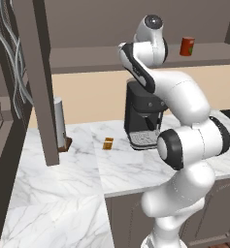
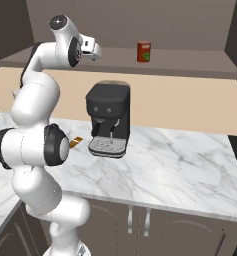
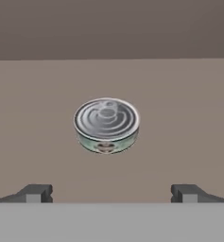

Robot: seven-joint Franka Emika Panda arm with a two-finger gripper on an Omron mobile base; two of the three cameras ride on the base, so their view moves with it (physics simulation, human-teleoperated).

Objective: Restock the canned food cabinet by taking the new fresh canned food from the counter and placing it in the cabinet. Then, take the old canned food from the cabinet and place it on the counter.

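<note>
The old canned food (image 3: 107, 125), a flat silver tin with ringed lid, lies on the cabinet's brown shelf board (image 3: 189, 118), straight ahead of my gripper (image 3: 111, 193). The gripper is open; its dark fingertips (image 3: 35, 193) stand wide apart, short of the tin, with nothing between them. The new red can (image 1: 187, 47) (image 2: 144, 51) stands upright on the cabinet shelf (image 2: 190, 59), to the right of my raised hand (image 2: 91, 49). The marble counter (image 1: 131, 169) (image 2: 180, 165) lies below.
A black coffee machine (image 1: 141, 118) (image 2: 109, 120) stands on the counter under the shelf. A small orange-brown item (image 1: 107, 143) lies to its left. A pale upright cylinder (image 1: 59, 121) stands beside the cabinet's thick side panel (image 1: 41, 82).
</note>
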